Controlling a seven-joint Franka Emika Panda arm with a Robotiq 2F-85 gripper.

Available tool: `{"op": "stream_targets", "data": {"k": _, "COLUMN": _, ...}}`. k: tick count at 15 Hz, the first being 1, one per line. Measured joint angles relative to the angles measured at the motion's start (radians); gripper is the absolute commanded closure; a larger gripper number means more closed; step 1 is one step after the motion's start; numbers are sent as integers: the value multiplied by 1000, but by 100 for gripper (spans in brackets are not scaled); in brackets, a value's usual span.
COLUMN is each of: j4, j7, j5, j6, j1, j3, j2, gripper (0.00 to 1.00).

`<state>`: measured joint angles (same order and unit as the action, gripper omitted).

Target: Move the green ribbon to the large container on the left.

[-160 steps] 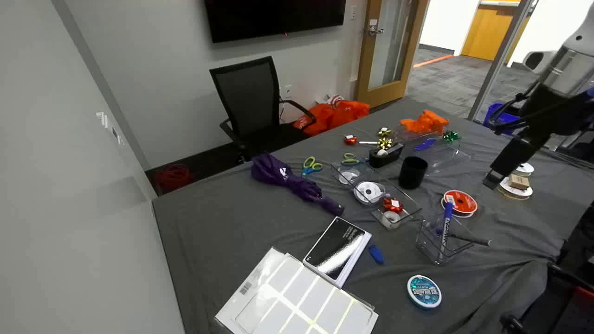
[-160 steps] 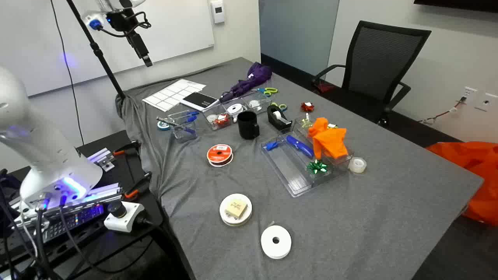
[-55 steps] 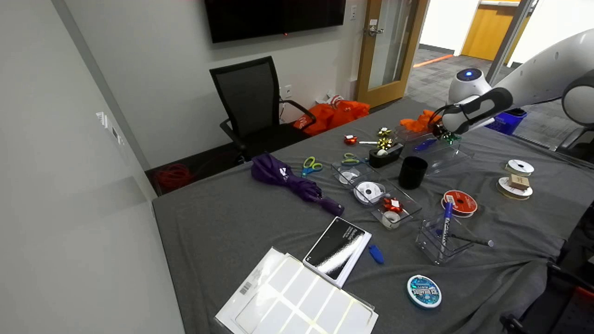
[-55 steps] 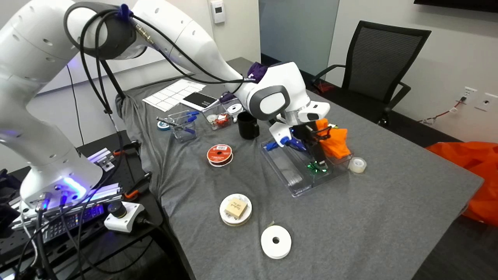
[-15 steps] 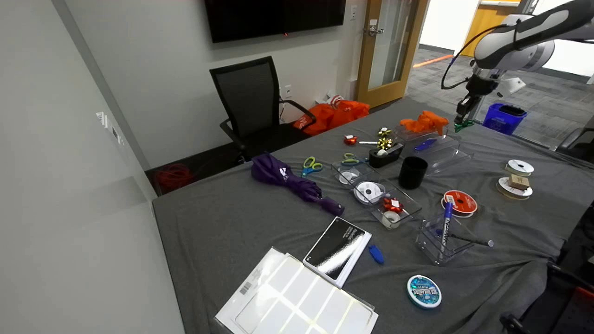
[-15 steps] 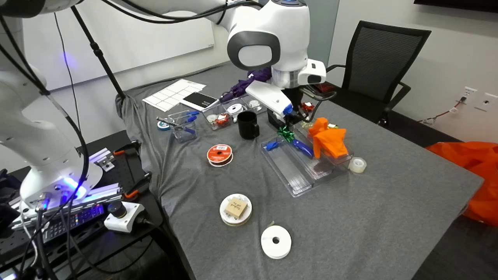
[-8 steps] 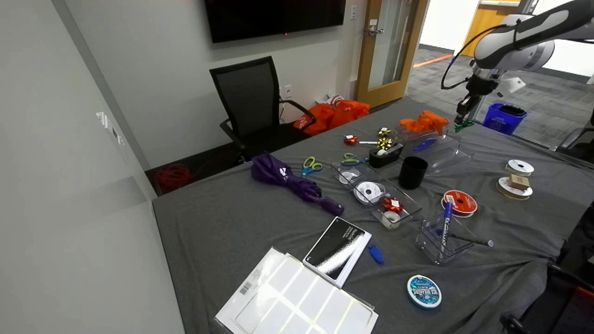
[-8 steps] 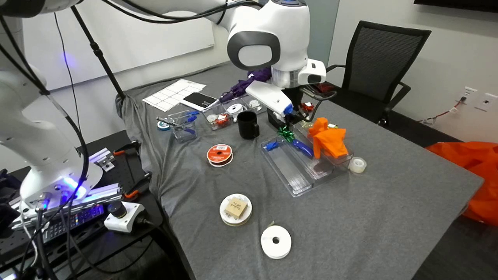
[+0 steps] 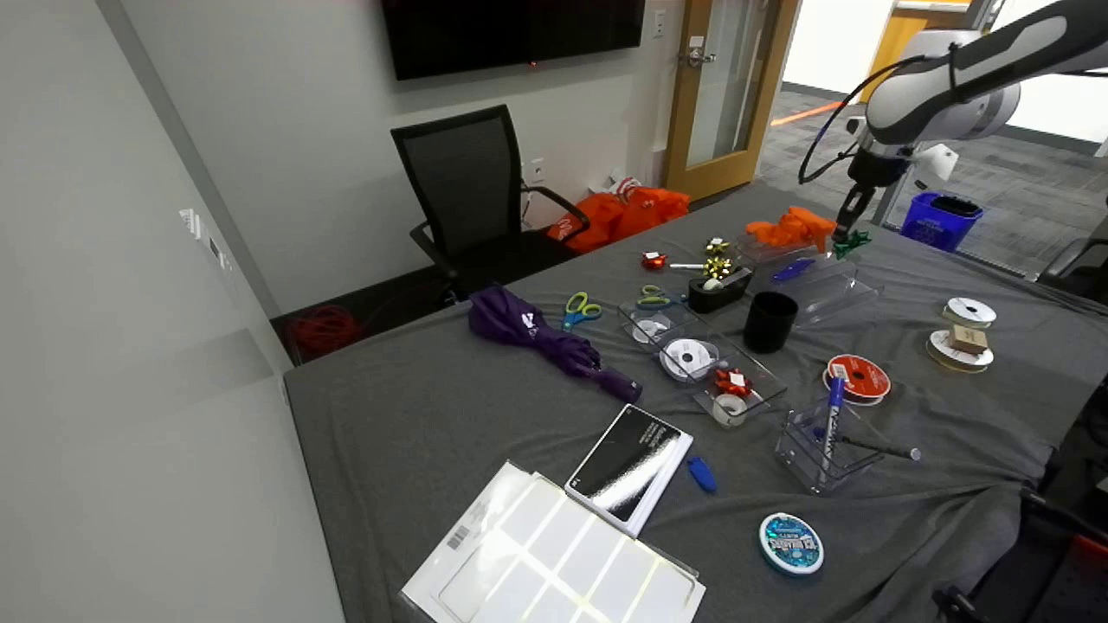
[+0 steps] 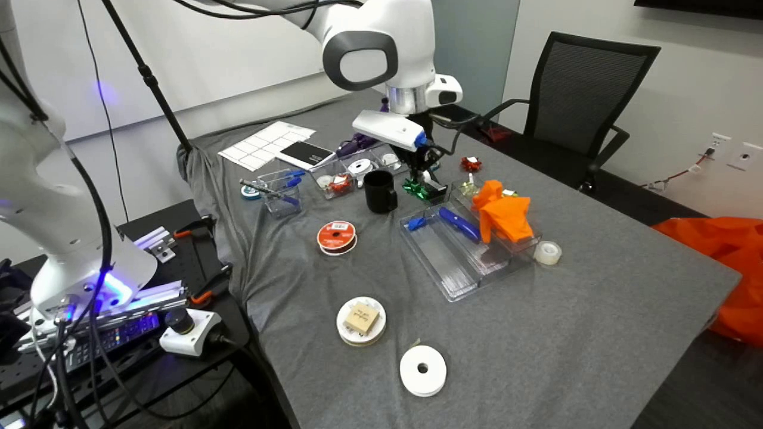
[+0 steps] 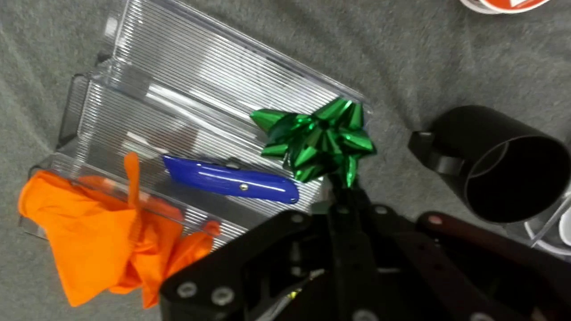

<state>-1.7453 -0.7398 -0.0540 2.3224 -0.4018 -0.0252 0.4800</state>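
My gripper (image 11: 343,191) is shut on the green ribbon (image 11: 319,138), a shiny foil bow, at its lower edge in the wrist view. The large container (image 11: 223,76) appears as a clear rectangular tray with a ribbed floor. Seen from the wrist, the bow overlaps the tray's end nearest the mug. Both exterior views show the gripper (image 10: 420,177) pointing down and the bow (image 10: 415,189) hanging in the air; in the second, it appears beside the tape dispenser and past that end of the tray (image 10: 441,256). The fingertips are mostly dark and partly covered by the bow.
A black mug (image 10: 377,193) stands close to the bow, with a black tape dispenser (image 9: 718,296) nearby. A blue cutter (image 11: 232,180) and an orange cloth (image 11: 98,236) lie in the tray's other compartments. A clear box (image 9: 765,396) holds ribbon spools. A red spool (image 10: 337,235) lies on the cloth-covered table.
Earlier the bow lay in the tray; my gripper came down, took hold of it and lifted it. Within the last half second, gripper and bow moved toward the mug and tape dispenser.
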Motion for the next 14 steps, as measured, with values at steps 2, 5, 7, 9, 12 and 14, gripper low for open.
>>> {"op": "stream_targets", "data": {"k": 2, "j4": -92, "j7": 12, "j5": 32, "j6": 33, "j1": 46, "j3": 0, "j2": -54, "gripper": 100}}
{"op": "stream_targets", "data": {"k": 5, "j4": -226, "j7": 29, "j5": 48, "j6": 90, "j1": 109, "j3": 1, "j2": -134, "gripper": 100}}
{"op": "stream_targets", "data": {"k": 7, "j4": -298, "j7": 37, "j5": 48, "j6": 108, "j1": 143, "j3": 3, "j2": -181, "gripper": 100}}
{"op": "stream_targets", "data": {"k": 9, "j4": -360, "j7": 50, "j5": 46, "j6": 117, "j1": 173, "j3": 8, "j2": -223, "gripper": 99}}
{"op": "stream_targets", "data": {"k": 12, "j4": -420, "j7": 71, "j5": 46, "j6": 130, "j1": 208, "j3": 12, "j2": -267, "gripper": 99}}
{"op": "stream_targets", "data": {"k": 14, "j4": -429, "j7": 73, "j5": 46, "j6": 134, "j1": 210, "j3": 12, "j2": -273, "gripper": 99}}
